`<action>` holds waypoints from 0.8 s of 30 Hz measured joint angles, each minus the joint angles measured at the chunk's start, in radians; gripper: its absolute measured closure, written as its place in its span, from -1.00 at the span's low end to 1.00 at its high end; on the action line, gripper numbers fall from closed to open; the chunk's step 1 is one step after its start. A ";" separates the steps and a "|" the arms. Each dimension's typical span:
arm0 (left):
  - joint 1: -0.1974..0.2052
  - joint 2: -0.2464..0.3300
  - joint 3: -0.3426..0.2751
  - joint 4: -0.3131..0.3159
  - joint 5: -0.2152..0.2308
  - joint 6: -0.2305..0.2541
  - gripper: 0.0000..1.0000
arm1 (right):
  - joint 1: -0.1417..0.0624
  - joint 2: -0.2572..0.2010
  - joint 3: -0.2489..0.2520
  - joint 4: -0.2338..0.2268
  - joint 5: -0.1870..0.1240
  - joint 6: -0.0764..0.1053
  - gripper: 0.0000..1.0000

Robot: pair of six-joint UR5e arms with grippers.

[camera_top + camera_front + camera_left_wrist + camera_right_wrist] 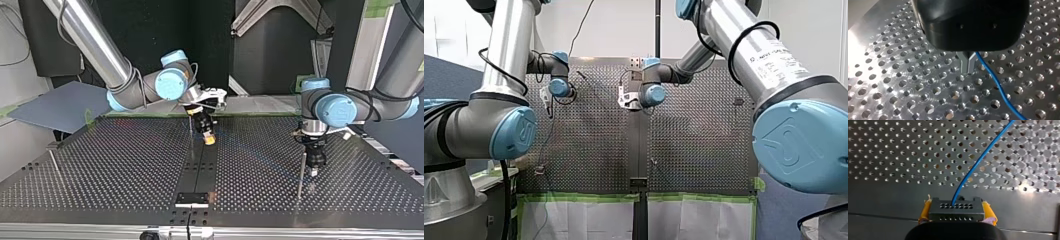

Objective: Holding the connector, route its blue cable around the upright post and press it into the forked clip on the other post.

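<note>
Front view first: my left gripper (545,100) hung over the far left part of the perforated table (594,150), and my right gripper (626,100) sat near the middle seam. Both were too small from back there to tell whether they were spread or closed.

In the top view, my right gripper was tilted over the dark centre strip, with its yellow pads (210,140) at the tip. A thin post (191,134) stood just beside it. My left gripper pointed straight down at that view's right, right next to an upright post (301,175). I couldn't make out a forked clip on either one.

Left wrist view: the metal fingers (967,63) were pressed together just above the holes. The blue cable (995,80) came out right at their side, so it looked pinched there. From there it ran off ahead across the plate.

Right wrist view was the clear one. The yellow pads were clamped on both sides of the black connector (955,213), held above the plain strip of the table. The blue cable left one of its top-row holes and curved away over the perforated part.
</note>
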 joint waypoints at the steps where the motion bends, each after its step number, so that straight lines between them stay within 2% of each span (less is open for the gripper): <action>1: -0.001 0.000 0.000 0.000 0.001 -0.001 1.00 | 0.000 0.000 0.003 -0.001 0.000 0.000 1.00; 7: -0.003 0.000 0.000 -0.005 -0.003 -0.009 1.00 | 0.000 0.000 0.008 0.002 0.000 -0.001 1.00; 9: -0.004 0.000 0.000 -0.006 -0.004 -0.012 0.94 | 0.000 0.001 0.008 0.004 0.000 -0.001 1.00; 11: -0.005 0.000 -0.001 -0.007 -0.005 -0.019 0.72 | 0.000 0.000 0.008 0.006 0.000 -0.001 1.00; 12: -0.006 0.000 -0.001 -0.007 -0.005 -0.022 0.72 | 0.000 0.000 0.008 0.007 0.000 -0.001 1.00; 14: -0.006 0.000 0.000 -0.007 -0.005 -0.027 0.52 | 0.000 0.000 0.008 0.009 0.000 -0.001 1.00; 15: -0.006 0.000 0.000 -0.007 -0.005 -0.029 0.52 | 0.000 0.001 0.009 0.011 0.000 -0.002 1.00; 17: -0.006 0.000 -0.001 -0.007 -0.005 -0.031 0.10 | 0.000 0.000 0.010 0.012 0.000 -0.002 1.00; 18: -0.007 0.000 -0.001 -0.007 -0.005 -0.031 0.10 | 0.000 0.001 0.011 0.012 0.000 -0.003 1.00; 19: -0.007 0.000 -0.001 -0.007 -0.005 -0.032 -0.06 | -0.001 0.001 0.012 0.012 0.000 -0.003 1.00; 20: -0.007 0.000 -0.001 -0.007 -0.005 -0.033 -0.30 | -0.001 0.000 0.013 0.011 0.000 -0.003 1.00; 21: -0.007 0.000 -0.001 -0.007 -0.005 -0.035 -0.30 | -0.001 0.001 0.014 0.011 0.000 -0.003 1.00; 23: -0.007 0.000 -0.001 -0.007 -0.005 -0.041 -0.63 | -0.001 0.001 0.017 0.010 0.000 -0.003 1.00; 24: -0.007 0.000 -0.001 -0.007 -0.005 -0.046 -0.63 | -0.002 0.001 0.019 0.008 0.000 -0.003 1.00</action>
